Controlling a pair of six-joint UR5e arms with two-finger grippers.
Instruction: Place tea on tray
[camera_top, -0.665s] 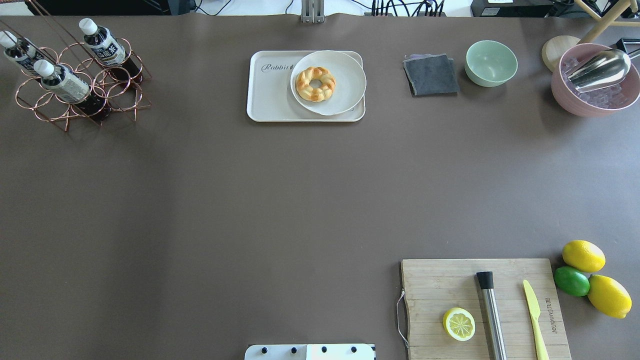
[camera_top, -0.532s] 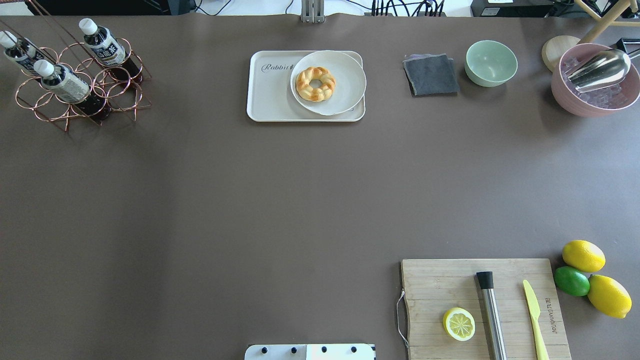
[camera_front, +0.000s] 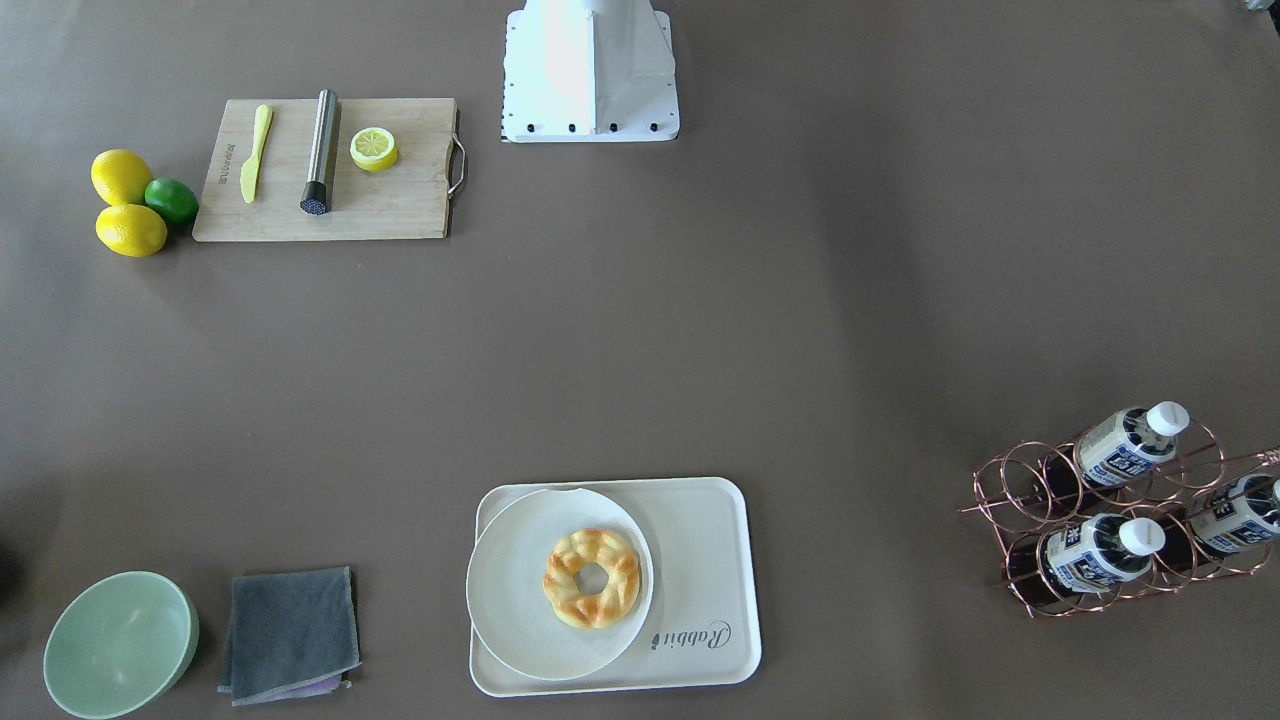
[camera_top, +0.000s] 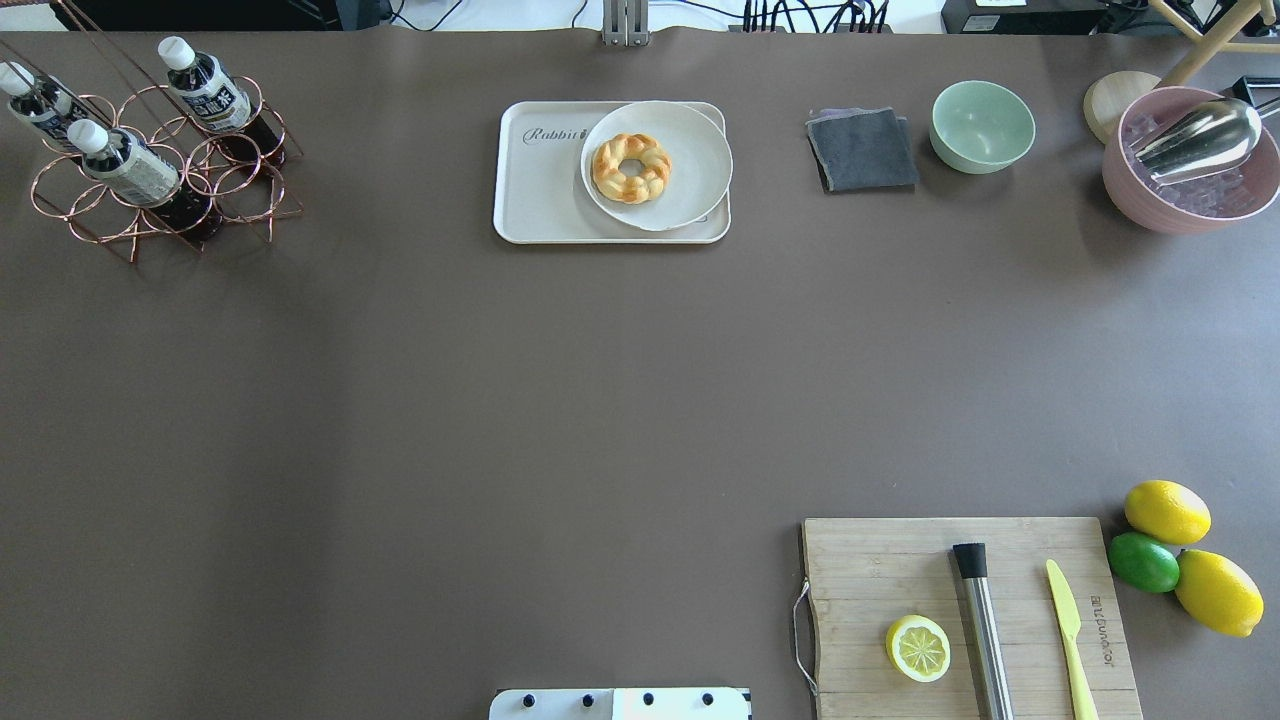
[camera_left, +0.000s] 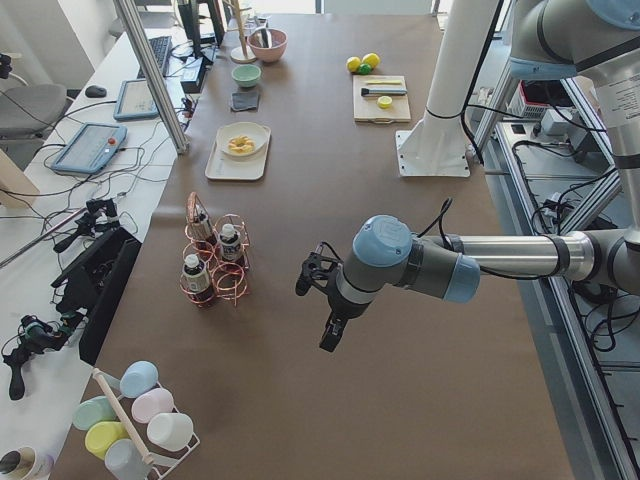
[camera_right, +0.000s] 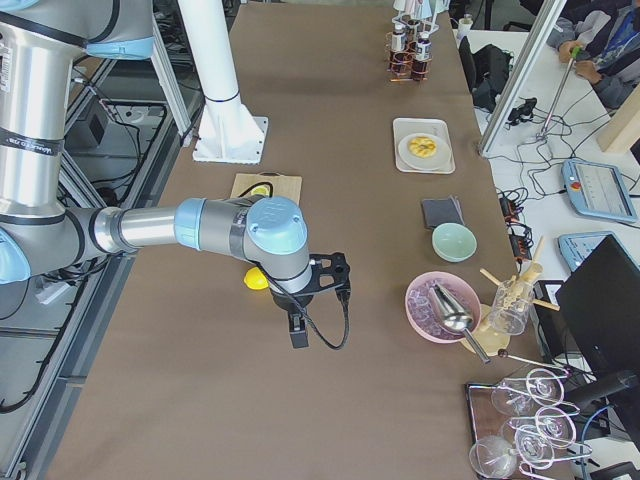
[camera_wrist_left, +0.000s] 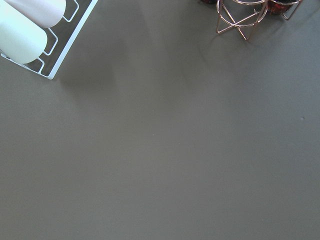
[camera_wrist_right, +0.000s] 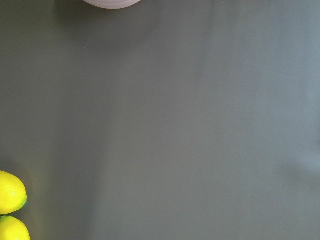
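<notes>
**Mia:** Where is the tea? Can we see it?

**Ben:** Yes. We see three tea bottles in the copper wire rack. It is in the far left corner of the table. The bottles lean in the rings, with their white caps up.

**Mia:** And the tray?

**Ben:** The tray is at the far side of the table, near the middle. It is well apart from the rack. A round plate sits on its right part, with a twisted bread ring on it. The part of the tray with the "Rabbit" word is bare.

**Mia:** So no tea is on the tray yet. What about the left gripper?

**Ben:** We see the left gripper from the side only. It hangs over bare table, near the rack but not touching it. We cannot tell if its fingers are spread or closed.

**Mia:** And the right gripper?

**Ben:** The right gripper hangs over bare table too, near the pink bowl and a lemon. We cannot tell about its fingers either.

**Mia:** What else do we see?

**Ben:** A wooden board with a cut lemon half, a green bowl and a grey cloth just beside it.
</notes>
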